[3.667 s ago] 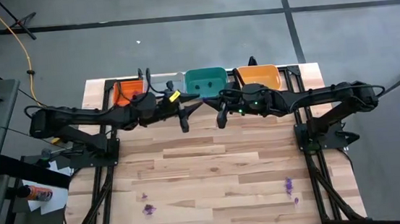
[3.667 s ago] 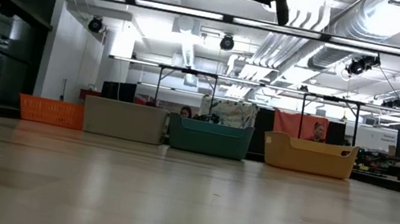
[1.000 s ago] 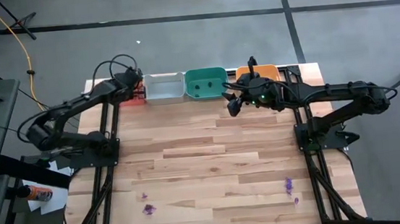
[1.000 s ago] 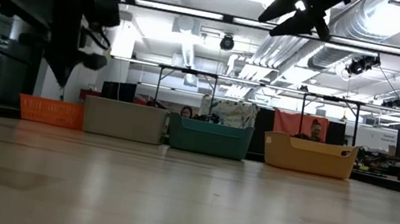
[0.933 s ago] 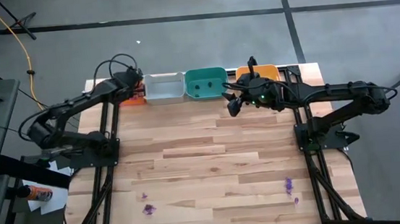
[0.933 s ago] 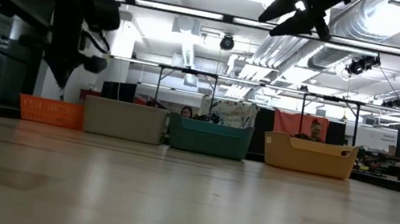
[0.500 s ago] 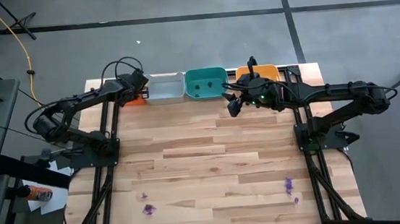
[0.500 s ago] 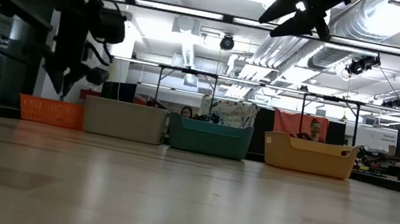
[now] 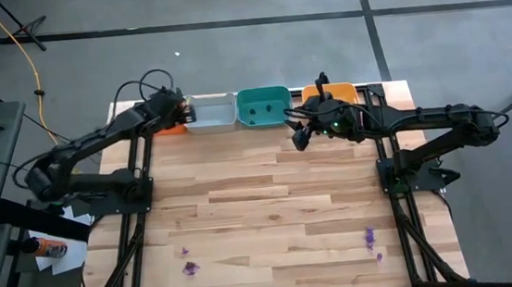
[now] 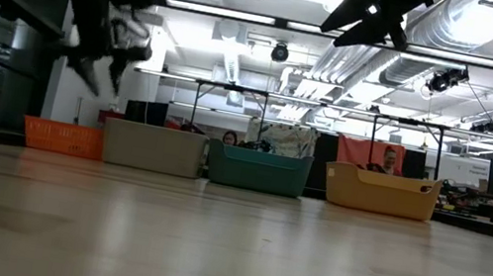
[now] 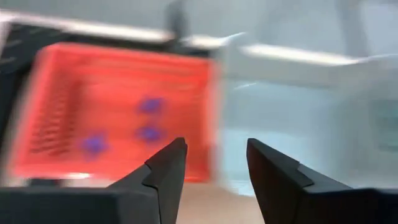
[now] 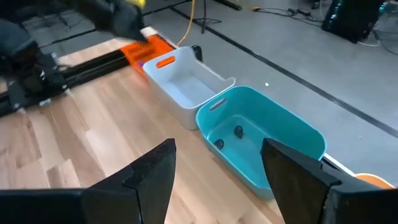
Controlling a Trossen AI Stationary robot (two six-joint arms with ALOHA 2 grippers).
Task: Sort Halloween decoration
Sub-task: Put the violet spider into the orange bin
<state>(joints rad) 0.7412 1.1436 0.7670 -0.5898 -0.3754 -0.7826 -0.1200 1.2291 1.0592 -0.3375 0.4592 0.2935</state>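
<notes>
My left gripper (image 11: 214, 155) hangs open and holds nothing, above the near right corner of the red tray (image 11: 112, 112), where three purple decorations (image 11: 149, 132) lie on the floor of the tray. In the high view it (image 9: 179, 116) stands at the table's far left. My right gripper (image 12: 219, 146) is open and holds nothing, in the air before the green tray (image 12: 261, 137), which holds two dark decorations (image 12: 238, 131). More purple decorations lie on the table near its front edge, at the left (image 9: 189, 266) and at the right (image 9: 369, 237).
Four trays stand in a row along the far edge: red (image 9: 167, 125), grey (image 9: 209, 112), green (image 9: 264, 106) and orange (image 9: 333, 93). The arms' dark frames (image 9: 130, 187) run down both sides of the wooden table (image 9: 272, 216). People sit in the room behind.
My left gripper has opened its fingers and moved left and down to above the red tray. My right gripper has opened and moved a little to the right.
</notes>
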